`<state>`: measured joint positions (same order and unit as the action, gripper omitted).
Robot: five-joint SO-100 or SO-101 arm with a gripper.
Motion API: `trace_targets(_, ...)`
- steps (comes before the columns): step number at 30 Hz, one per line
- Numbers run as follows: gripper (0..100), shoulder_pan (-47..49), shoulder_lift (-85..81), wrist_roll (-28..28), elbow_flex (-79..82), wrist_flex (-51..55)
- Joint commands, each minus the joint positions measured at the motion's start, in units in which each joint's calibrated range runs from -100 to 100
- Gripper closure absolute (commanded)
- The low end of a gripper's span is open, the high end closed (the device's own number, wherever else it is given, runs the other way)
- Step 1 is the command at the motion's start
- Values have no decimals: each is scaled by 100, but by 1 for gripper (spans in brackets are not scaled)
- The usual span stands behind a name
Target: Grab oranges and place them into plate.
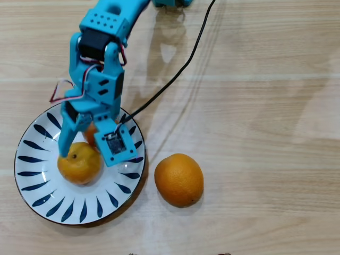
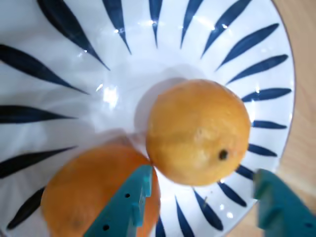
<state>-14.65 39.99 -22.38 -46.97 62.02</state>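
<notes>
The white plate (image 1: 33, 183) with dark blue leaf strokes lies at the lower left of the overhead view and fills the wrist view (image 2: 118, 74). Two small oranges rest in it. The yellower orange (image 1: 78, 162) (image 2: 197, 131) shows a dark stem dot, and the deep orange one (image 1: 90, 134) (image 2: 84, 192) touches it, partly under a blue finger (image 2: 128, 202). My blue gripper (image 1: 85, 151) (image 2: 203, 175) hovers over the plate, open, its fingertips on either side of the yellower orange without clamping it. The large orange (image 1: 179, 179) sits on the table just right of the plate.
A black cable (image 1: 183, 66) runs from the gripper's camera across the wooden table (image 1: 265, 106) toward the top edge. Red and white wires (image 1: 58, 90) loop to the left of the arm in the overhead view. The arm (image 1: 106, 21) comes in from the top.
</notes>
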Motion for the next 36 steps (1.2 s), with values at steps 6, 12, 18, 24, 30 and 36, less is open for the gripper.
trace_targets(6, 98, 1126, -1582, 424, -242, 756)
trace_targets(12, 98, 2174, -1810, 304, 220, 532)
trace_targets(18, 91, 2562, -1776, -480, 618, -439)
trace_targets(24, 56, 2723, -1286, -1170, 627, -860)
trace_targets(30, 57, 2699, -567, -1578, 627, -1264)
trace_targets(36, 57, 2626, 101, -1803, 618, -1419)
